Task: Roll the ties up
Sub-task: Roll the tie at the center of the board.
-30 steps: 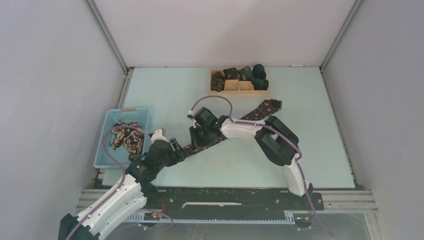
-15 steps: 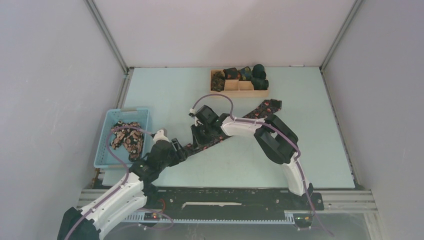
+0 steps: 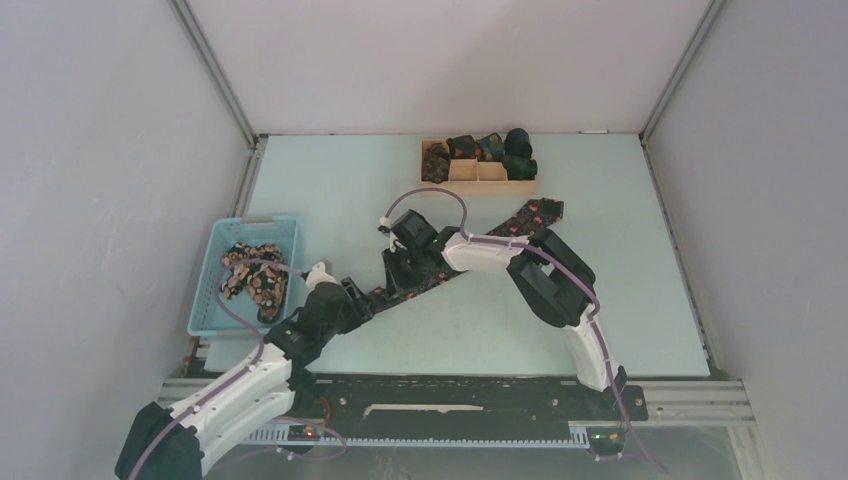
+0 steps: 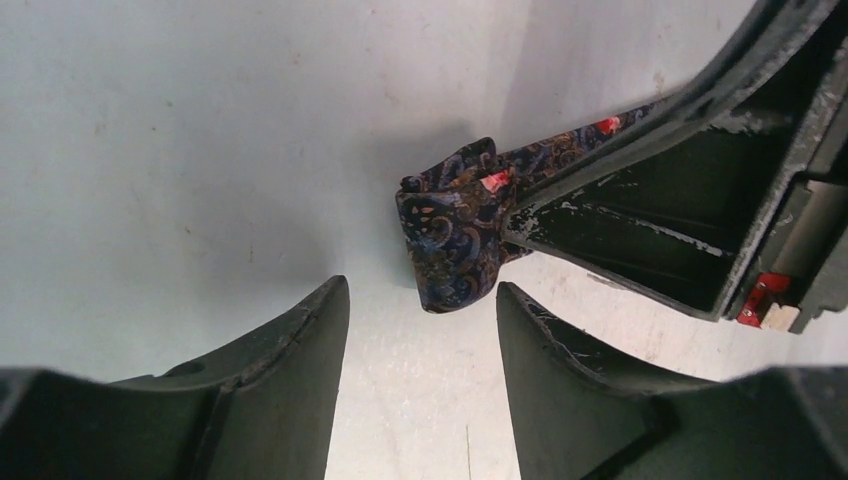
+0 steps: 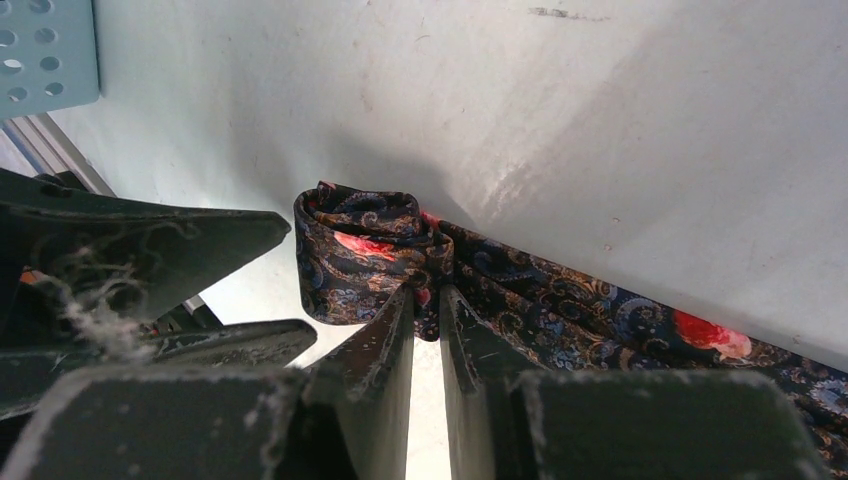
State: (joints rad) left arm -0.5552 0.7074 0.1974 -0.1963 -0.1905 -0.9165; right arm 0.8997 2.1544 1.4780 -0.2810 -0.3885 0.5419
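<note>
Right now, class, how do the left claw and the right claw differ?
The left claw is open and holds nothing; the right claw is shut on the rolled end of the tie. The left claw is off the fabric; the right claw touches it. Both are dark, two-fingered.

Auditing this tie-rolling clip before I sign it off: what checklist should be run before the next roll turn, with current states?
1. Right jaws shut on the tie's rolled end: ok.
2. Left jaws open, just short of the roll, not gripping: ok.
3. Roll tight and even: not ok, it looks loose and lopsided.
4. Unrolled tie length lying straight on the table: ok.
5. Tray has a free compartment: ok, the front ones look bare.
</note>
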